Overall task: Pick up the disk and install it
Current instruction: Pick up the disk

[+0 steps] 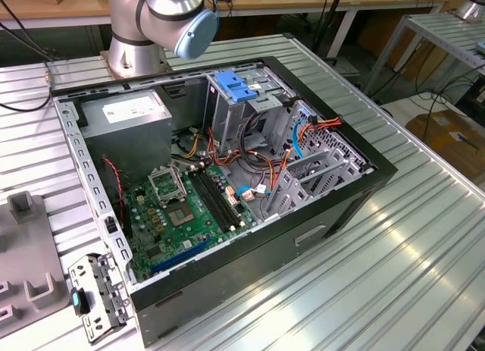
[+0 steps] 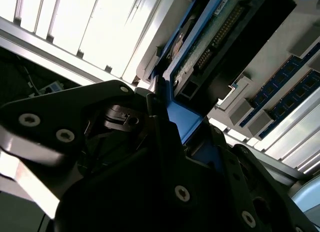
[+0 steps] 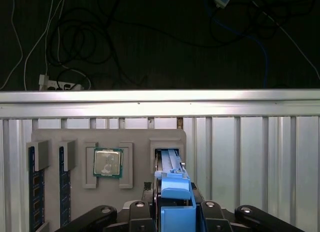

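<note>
Over the grey tray (image 3: pixel 140 142), the gripper (image 3: pixel 174 214) is pinching the disk (image 3: pixel 172 182). I'd be lifting dead straight so it's not snagging its slot (image 3: pixel 159 154).

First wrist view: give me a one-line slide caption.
Gripper at the blue-railed disk, standing on edge in a slot of the grey tray beside a processor.

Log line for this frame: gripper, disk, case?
gripper: at the disk | disk: on edge at grey holder slot, beside CPU | PC case: side open
</note>
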### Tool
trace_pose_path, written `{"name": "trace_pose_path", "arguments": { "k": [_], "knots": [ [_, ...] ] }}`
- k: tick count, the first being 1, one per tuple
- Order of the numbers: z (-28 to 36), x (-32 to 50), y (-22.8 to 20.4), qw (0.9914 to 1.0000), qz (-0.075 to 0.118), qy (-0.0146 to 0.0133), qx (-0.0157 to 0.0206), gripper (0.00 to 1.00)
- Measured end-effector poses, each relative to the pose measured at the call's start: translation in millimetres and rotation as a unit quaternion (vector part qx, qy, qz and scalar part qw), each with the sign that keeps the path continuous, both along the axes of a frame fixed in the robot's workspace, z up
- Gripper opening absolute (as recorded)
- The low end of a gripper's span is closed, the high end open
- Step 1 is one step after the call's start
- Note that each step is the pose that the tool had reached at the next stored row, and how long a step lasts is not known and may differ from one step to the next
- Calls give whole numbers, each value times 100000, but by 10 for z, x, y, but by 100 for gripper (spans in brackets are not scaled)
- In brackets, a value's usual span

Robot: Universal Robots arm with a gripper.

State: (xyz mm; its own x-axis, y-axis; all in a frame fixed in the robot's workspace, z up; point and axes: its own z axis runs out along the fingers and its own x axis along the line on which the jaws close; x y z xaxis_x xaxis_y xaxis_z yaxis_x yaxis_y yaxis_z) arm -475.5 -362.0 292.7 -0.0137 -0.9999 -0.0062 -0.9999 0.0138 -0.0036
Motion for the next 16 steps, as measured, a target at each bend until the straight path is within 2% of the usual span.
{"name": "trace_pose_path", "arguments": {
  "k": [16],
  "knots": [
    [-1,0,0,100000,-1,-11,6,37]
  ]
}}
